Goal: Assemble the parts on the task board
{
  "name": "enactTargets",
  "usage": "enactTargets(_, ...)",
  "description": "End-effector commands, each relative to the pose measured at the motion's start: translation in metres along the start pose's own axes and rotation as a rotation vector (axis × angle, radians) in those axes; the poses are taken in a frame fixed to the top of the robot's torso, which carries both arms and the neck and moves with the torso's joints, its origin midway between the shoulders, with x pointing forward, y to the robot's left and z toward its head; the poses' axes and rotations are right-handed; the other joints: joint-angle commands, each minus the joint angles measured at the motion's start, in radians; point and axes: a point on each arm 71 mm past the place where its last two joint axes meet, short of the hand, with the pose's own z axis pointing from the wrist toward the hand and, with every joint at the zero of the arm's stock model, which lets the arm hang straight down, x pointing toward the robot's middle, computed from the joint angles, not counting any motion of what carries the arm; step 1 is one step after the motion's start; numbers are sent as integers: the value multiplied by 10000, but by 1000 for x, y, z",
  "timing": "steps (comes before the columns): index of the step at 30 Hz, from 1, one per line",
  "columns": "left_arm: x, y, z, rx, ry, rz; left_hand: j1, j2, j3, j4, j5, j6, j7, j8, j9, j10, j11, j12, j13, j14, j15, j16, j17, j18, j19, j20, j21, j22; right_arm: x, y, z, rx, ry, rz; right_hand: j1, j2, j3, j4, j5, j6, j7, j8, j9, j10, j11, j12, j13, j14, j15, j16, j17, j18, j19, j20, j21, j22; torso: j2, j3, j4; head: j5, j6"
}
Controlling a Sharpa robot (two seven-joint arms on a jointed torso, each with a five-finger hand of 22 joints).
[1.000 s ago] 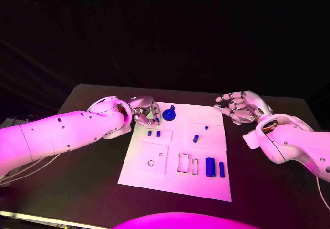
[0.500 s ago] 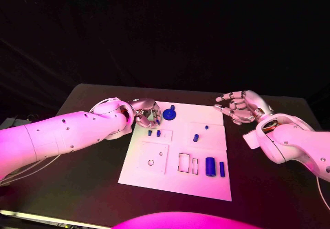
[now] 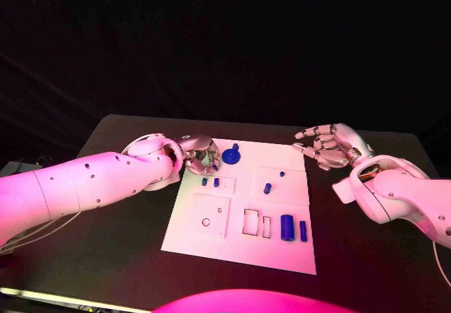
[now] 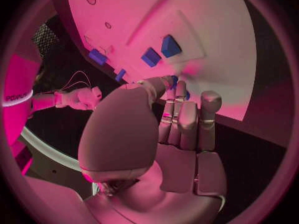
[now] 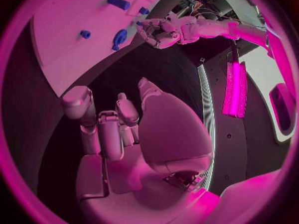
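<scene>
- Surface (image 3: 122, 261): black, carries the board (image 3: 272, 248) at centre. Board is a loose white plate; a sideways push from either arm could slide it and throw off every socket position.
- Left robot hand (image 3: 199, 156): at the board's 10–11 o'clock corner, fingers curled in close together. Wrist view puts the fingertips (image 4: 176, 87) right by something small and blue, but I cannot tell whether a part is pinched or merely touched. Risk: if it is a light pinch, the piece could drop or tilt on the way to its seat.
- Right robot hand (image 3: 326, 147): off the board's 1–2 o'clock corner, above the surface, fingers spread apart, holding nothing. Low risk while it hangs there; a reach across could clip the standing peg.
- Disc (image 3: 231, 156): round blue part at the board's 11 o'clock, just beside the left fingers. Most likely thing to get knocked when that hand moves.
- Bars (image 3: 293, 229): two blue pieces at 4 o'clock, well apart from both hands.
- Peg (image 3: 267, 189): near centre, seemingly upright.
- Pair (image 3: 210, 182): two small blue pieces at 9 o'clock, near the left wrist; arm sweep could brush them.
</scene>
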Motion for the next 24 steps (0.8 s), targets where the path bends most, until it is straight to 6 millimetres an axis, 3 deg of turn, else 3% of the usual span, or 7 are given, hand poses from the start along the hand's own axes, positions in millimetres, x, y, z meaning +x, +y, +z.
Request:
enactTargets(1,4,-1,0,-35,289,99,-19,8,-52,-24,-5,73,11,15,18,65,-3,19,18,54,-32,39,9,-195,7,26,13,9,0,1,0,-125,27,-45,-48,44,68,-6,28,42,-23,55,-10,-72,-7,-44,-11,571,-85,-61,932,100,-78,12,-36,-15,10,-5,10,-6,-15)
enactTargets(24,9,-3,2,72,405,24,-129,-60,-185,-32,-28,112,-20,-7,70,116,-40,82,153,146,-67,134,218,-214,65,-5,38,67,0,0,-1,-112,27,-47,-48,44,68,-6,28,42,-23,55,-10,-72,-7,-44,-11,571,-85,-61,932,100,-78,12,-36,-15,-2,5,-3,-7,-38)
